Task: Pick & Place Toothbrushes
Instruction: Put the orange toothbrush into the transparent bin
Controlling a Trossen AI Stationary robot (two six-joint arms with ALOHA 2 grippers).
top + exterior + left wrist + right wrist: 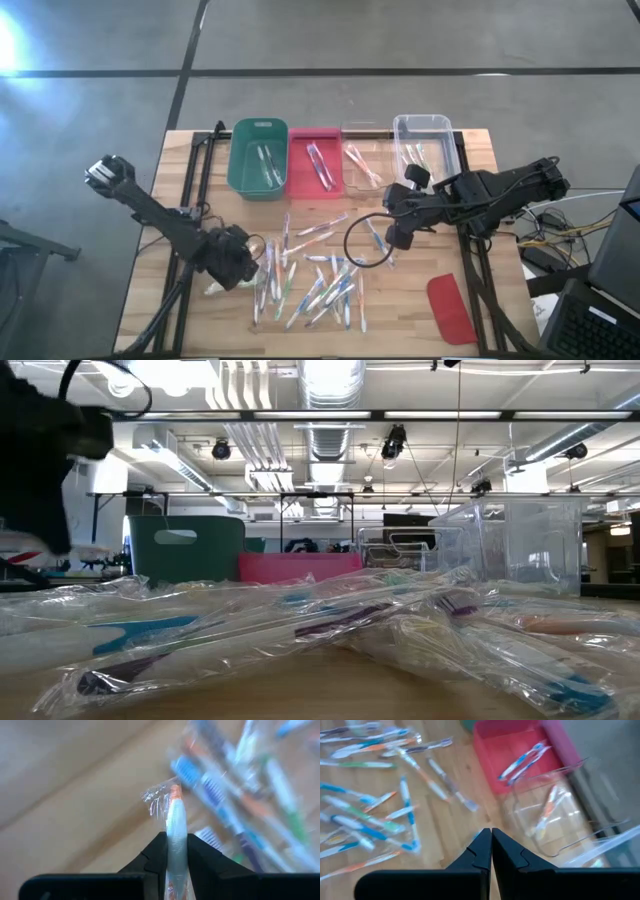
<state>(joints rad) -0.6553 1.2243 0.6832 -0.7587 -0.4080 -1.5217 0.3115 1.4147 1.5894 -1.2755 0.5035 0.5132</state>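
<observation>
Left hand (176, 862) pinches 1 orange-accented toothbrush (176, 820) off the worktop (400, 320); next, carry to a bin. Right hand (491, 851) pressed together.

You are looking at a pale wooden table top (420, 320) with visible plank grain and a smooth, low-sheen finish. The thin plastic toothbrushes (310, 280) lie sealed in clear, crinkled film wrappers (300, 625) that catch the ceiling light glossily. The green plastic bin (258, 160) and the pink-red plastic bin (314, 162) look opaque and matt, while the two clear plastic bins (425, 130) are transparent and shiny. The flat red oblong lid (452, 308) looks like smooth plastic. The left gripper's (176, 851) dark fingers (152, 857) look like matt black plastic, pinching a white-and-orange toothbrush in glossy film (175, 825).
</observation>
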